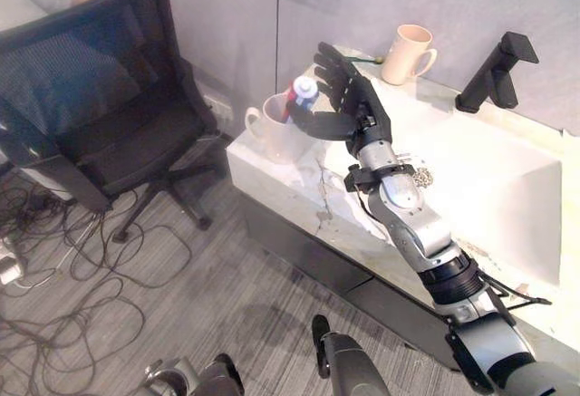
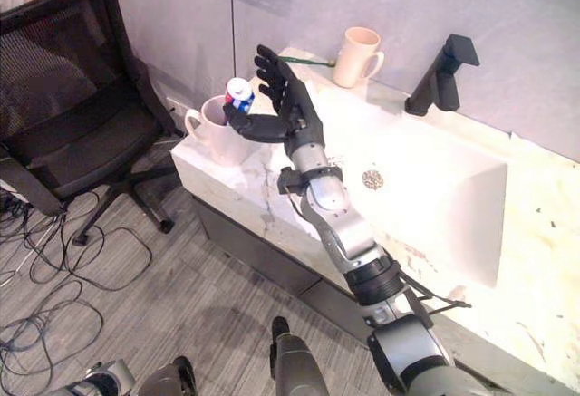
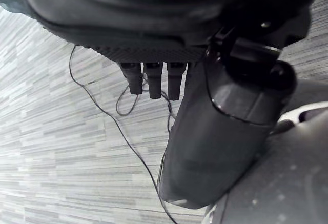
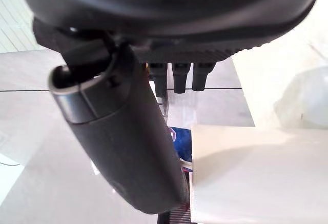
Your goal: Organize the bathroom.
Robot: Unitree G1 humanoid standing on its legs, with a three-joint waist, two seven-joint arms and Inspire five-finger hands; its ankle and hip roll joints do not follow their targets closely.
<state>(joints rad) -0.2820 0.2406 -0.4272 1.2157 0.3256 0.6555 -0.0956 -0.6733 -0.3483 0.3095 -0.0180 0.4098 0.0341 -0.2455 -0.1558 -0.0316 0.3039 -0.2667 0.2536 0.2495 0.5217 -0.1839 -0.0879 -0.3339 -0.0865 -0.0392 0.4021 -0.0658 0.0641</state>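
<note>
Floor with loose cables [image 1: 54, 314] was seen nearest, at seven o'clock, where the left hand [image 3: 154, 78] hung idle with its fingers straight and relaxed. At ten o'clock an office chair [image 1: 100, 106] was parked. The marble counter [image 1: 299, 188] was crossed from five o'clock by the right arm, whose right hand [image 1: 349, 97] was held spread, fingers straight and thumb stretched out sideways, nothing pinched. Just beside the thumb, at the counter's corner, a white mug [image 1: 276, 133] was stood, and in it the toothpaste tube [image 1: 302, 95] was propped upright, cap up. The tube was judged light, soft and a little slippery; it would best be pinched below the cap, where it is stiffest. The mug was judged hard, breakable, and best taken by its handle. Print on the tube was too small to be read. Farther off, at one o'clock, a second mug [image 1: 406, 52] and a black tap [image 1: 497, 74] were seen beyond the basin [image 1: 507, 197].
</note>
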